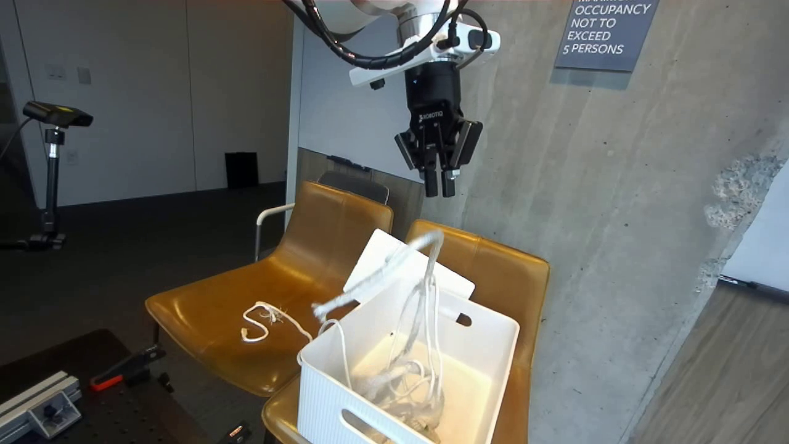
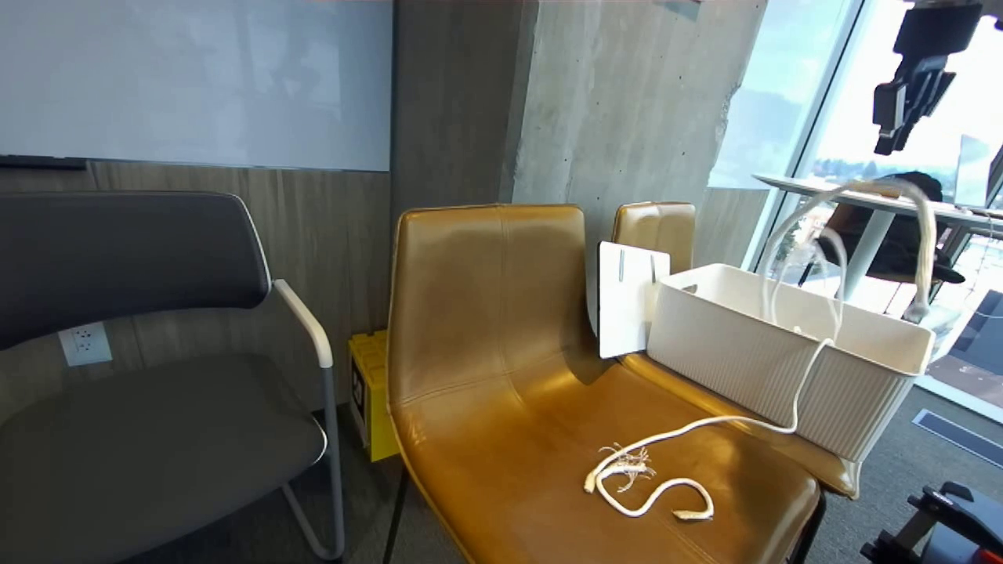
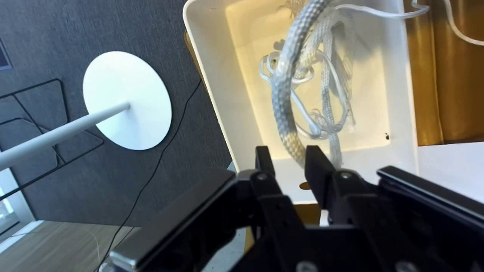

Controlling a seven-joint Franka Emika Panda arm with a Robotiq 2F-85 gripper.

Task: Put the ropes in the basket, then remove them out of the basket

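Because the ropes (image 3: 283,90), partly in the basket (image 1: 478,345), arch above it and trail over its rim onto the left chair (image 1: 206,308), more could slip out beneath the narrowly parted, empty fingers (image 1: 430,183).

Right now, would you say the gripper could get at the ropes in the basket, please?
Probably yes: the gripper hangs above the ropes, jaws parted with nothing gripped. Part of the ropes arches above the rim of the open-topped basket, so nothing visible seems in the way.
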